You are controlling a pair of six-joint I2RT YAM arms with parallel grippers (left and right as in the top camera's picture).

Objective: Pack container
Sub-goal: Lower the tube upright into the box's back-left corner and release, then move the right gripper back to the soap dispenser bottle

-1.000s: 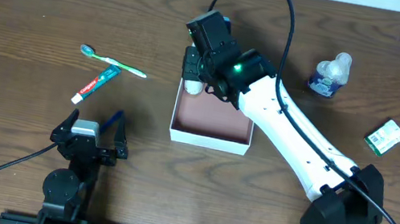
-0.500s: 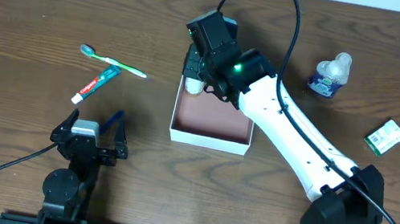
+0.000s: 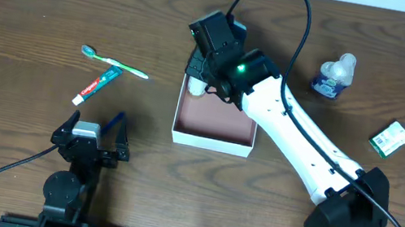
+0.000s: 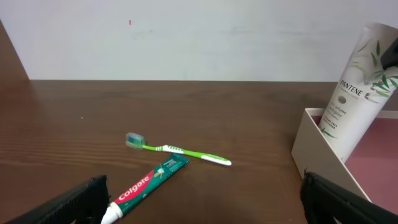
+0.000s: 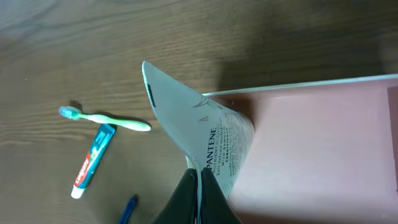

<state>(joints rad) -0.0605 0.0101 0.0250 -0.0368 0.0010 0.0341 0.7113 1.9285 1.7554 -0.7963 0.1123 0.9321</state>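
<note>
The container (image 3: pixel 211 140) is a shallow white-walled box with a pinkish floor, in the middle of the table. My right gripper (image 5: pixel 198 180) is shut on the flat crimped end of a white Pantene tube (image 5: pixel 199 127). The tube hangs cap-down at the container's far left corner (image 3: pixel 196 88) and leans against the container's white wall (image 4: pixel 317 146) in the left wrist view, where the tube (image 4: pixel 354 93) stands tilted. My left gripper (image 4: pixel 205 202) rests open near the front left of the table (image 3: pixel 93 124), holding nothing.
A green toothbrush (image 3: pixel 115 62) and a Colgate toothpaste tube (image 3: pixel 97 85) lie left of the container. A blue pen (image 3: pixel 112 123) lies by my left gripper. A small clear bottle (image 3: pixel 334 75) and a green-white box (image 3: pixel 390 138) sit at the right.
The right arm's cable loop has swung slightly to the right. The tube stays held at the container's corner. The left arm has not moved.
</note>
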